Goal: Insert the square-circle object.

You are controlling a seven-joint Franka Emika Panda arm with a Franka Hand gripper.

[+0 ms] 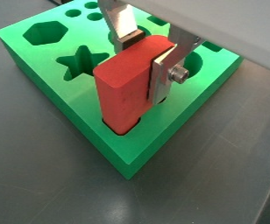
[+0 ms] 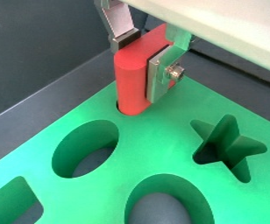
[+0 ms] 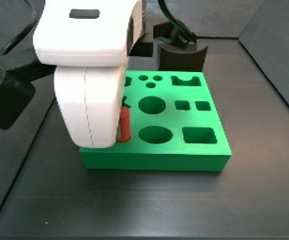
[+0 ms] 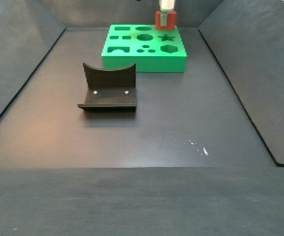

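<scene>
The square-circle object [image 1: 128, 86] is a tall red block. It stands upright with its lower end in a hole near one edge of the green block [image 1: 161, 136]. My gripper [image 1: 145, 63] is over its top with one silver finger [image 1: 168, 72] flat on its side and the opposite finger on the far side, shut on it. The same hold shows in a wrist view on the red block [image 2: 134, 83] and gripper [image 2: 141, 66]. In a side view the red block [image 4: 167, 18] rises from the green block [image 4: 142, 51].
The green block [image 3: 173, 141] has several other shaped holes, among them a star [image 1: 76, 64] and a hexagon [image 1: 40, 33]. The fixture [image 4: 108, 89] stands on the dark floor in front of the block. The arm's white housing [image 3: 91, 75] hides most of the red block [image 3: 126, 124].
</scene>
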